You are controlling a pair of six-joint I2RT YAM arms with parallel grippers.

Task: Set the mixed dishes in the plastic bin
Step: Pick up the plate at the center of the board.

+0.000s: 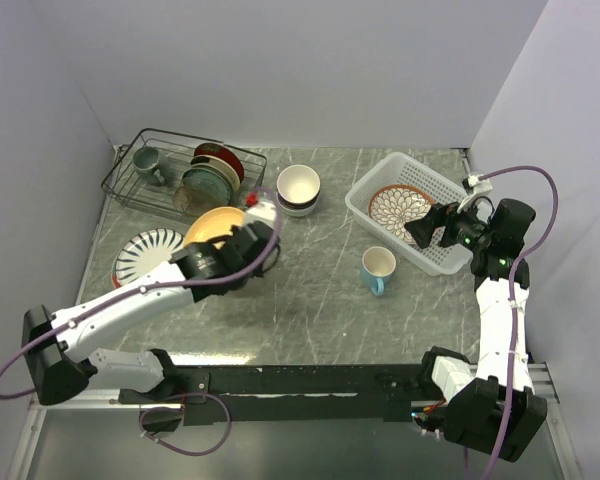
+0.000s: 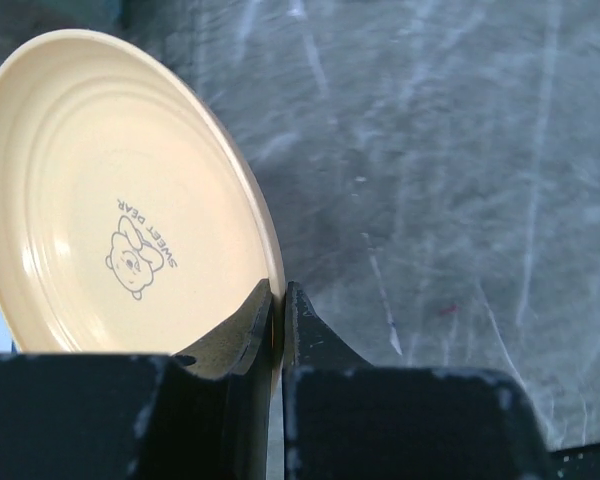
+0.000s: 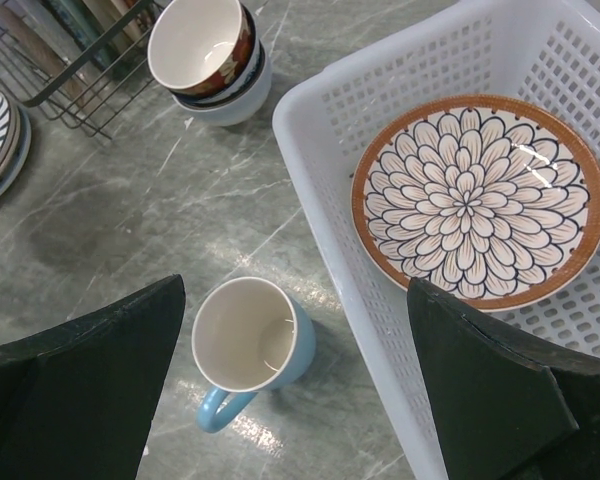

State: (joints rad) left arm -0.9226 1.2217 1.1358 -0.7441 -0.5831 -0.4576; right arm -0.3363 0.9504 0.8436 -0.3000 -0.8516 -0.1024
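While the left tool [image 2: 277, 318] is clamped on the rim of a round cream-yellow plate with a small bear print [image 2: 130, 200], holding it tilted over the grey marbled tabletop [image 2: 460, 200], the right tool [image 3: 295, 290] hangs with its jaws spread wide and nothing between them. Directly beneath it a light blue ceramic mug [image 3: 252, 340] stands upright. Just beside the mug is the white lattice plastic bin [image 3: 330, 110], with a brown-rimmed flower-patterned plate [image 3: 477, 200] lying flat inside. Ahead of this tool is a stack of cream-and-dark bowls [image 3: 205, 45].

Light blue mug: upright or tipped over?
Upright. The light blue mug stands on the table outside the plastic bin, mouth facing up, its white inside showing from above.
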